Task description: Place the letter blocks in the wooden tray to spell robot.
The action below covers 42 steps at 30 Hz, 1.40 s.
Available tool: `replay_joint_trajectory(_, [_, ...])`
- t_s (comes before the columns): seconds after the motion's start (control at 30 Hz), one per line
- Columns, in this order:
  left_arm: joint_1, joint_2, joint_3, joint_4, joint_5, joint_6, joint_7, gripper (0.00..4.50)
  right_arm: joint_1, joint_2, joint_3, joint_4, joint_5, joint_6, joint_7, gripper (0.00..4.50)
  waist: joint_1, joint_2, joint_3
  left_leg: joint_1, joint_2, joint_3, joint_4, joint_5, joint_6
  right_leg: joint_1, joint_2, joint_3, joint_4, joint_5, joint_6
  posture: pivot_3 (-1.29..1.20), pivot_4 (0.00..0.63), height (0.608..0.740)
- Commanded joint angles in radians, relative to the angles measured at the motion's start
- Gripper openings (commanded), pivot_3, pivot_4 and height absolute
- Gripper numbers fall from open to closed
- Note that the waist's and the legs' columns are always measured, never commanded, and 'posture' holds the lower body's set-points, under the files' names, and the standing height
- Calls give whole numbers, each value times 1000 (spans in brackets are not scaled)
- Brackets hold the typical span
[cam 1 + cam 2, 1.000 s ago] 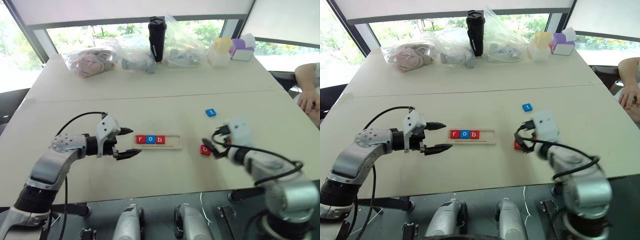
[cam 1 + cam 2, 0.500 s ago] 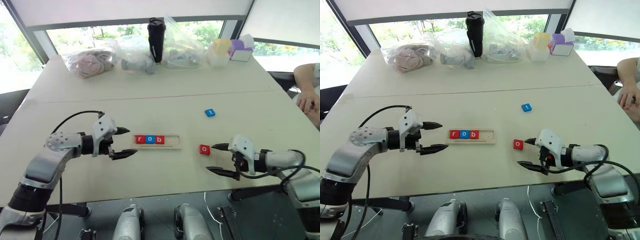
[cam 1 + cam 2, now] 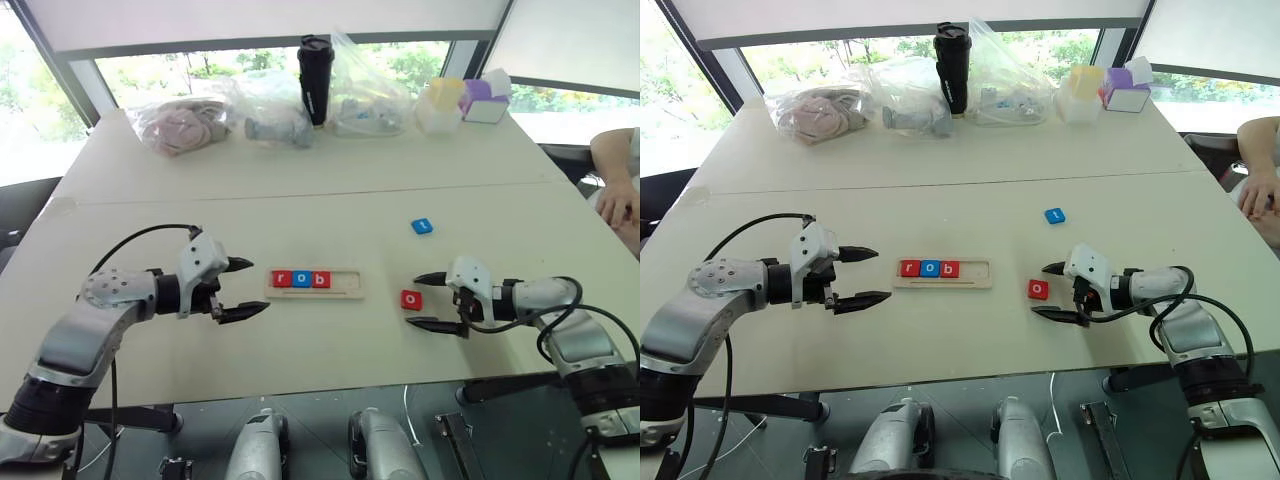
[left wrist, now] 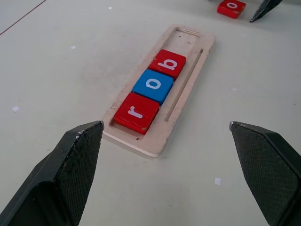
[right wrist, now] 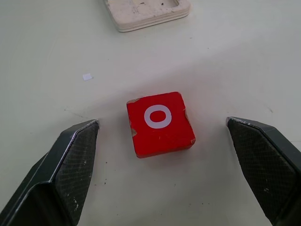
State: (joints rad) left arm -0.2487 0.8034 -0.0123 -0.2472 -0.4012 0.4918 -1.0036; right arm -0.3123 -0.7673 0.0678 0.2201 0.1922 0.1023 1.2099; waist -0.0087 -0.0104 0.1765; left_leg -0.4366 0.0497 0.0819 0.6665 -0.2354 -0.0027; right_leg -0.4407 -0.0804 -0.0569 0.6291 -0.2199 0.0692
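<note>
We view a pale beige table made of two tops butted along a seam that crosses the upper-middle of the head view. Windows with greenery run behind its far edge. Along that far edge, at the top of the frame, stand a black tumbler, clear plastic bags of goods, and yellow and purple boxes. A person's arm rests at the right edge of the frame.

The wooden tray lies at frame centre. Its left three slots hold a red "r" tile, a blue "o" tile and a red "b" tile, touching one another in a row; the two right slots are bare.

A red "o" tile lies flat on the table right of the tray, apart from it. A blue "t" tile lies further up and right, well apart from both.

The left gripper hangs just left of the tray, released, jaws spread wide and holding nothing. The right gripper sits low at the red "o" tile, jaws released, one finger on either side of the tile and neither touching it.

Bare tabletop surrounds the tray and both loose tiles. The near table edge runs close below both grippers.
</note>
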Motion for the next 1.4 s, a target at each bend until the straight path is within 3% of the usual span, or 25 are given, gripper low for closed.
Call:
replay_joint_trajectory(0.03, [-2, 16, 21, -30, 5, -13, -1, 4500, 0, -8, -7, 12, 4, -1, 12, 3140, 0, 0, 0, 0, 0, 0, 0, 0, 0, 0, 0, 0, 0, 0, 0, 0, 150, 740])
replay_joint_trajectory(0.17, [-7, 16, 16, -23, 8, -17, -3, 4500, 4, -8, -14, -10, 16, 18, 11, 1201, 0, 0, 0, 1, 0, 0, 0, 0, 0, 1, 0, 0, 0, 0, 0, 0, 150, 740])
replay_joint_trajectory(0.2, [-9, 16, 16, -22, 8, -17, -3, 4500, 1, -9, -15, -18, 14, 19, 4, 1151, 0, 0, 0, 1, 0, 0, 0, 0, 0, 1, 0, 0, 0, 0, 0, 0, 150, 740])
replay_joint_trajectory(0.5, [-29, 12, 8, -10, 12, -19, -17, 4500, -160, 41, 26, -201, 73, 193, -3, 1151, -4, 0, 0, 2, 1, 0, 0, 0, 0, 0, 1, 1, 2, 0, 0, 0, 150, 740])
replay_joint_trajectory(0.97, [15, -16, 29, -65, 2, 8, 31, 4500, -419, 219, 229, 126, -64, 111, 61, 1151, -4, 0, 0, 2, 0, 2, 0, 0, 0, 1, 0, 1, 1, 0, 0, 0, 150, 740])
replay_joint_trajectory(1.4, [53, -27, 36, -100, -8, 21, 76, 4500, -530, 317, 267, 343, -137, 10, 99, 1151, -4, 0, 0, 2, 0, 2, 0, 0, 0, 1, 0, 1, 2, 1, 1, 0, 150, 740])
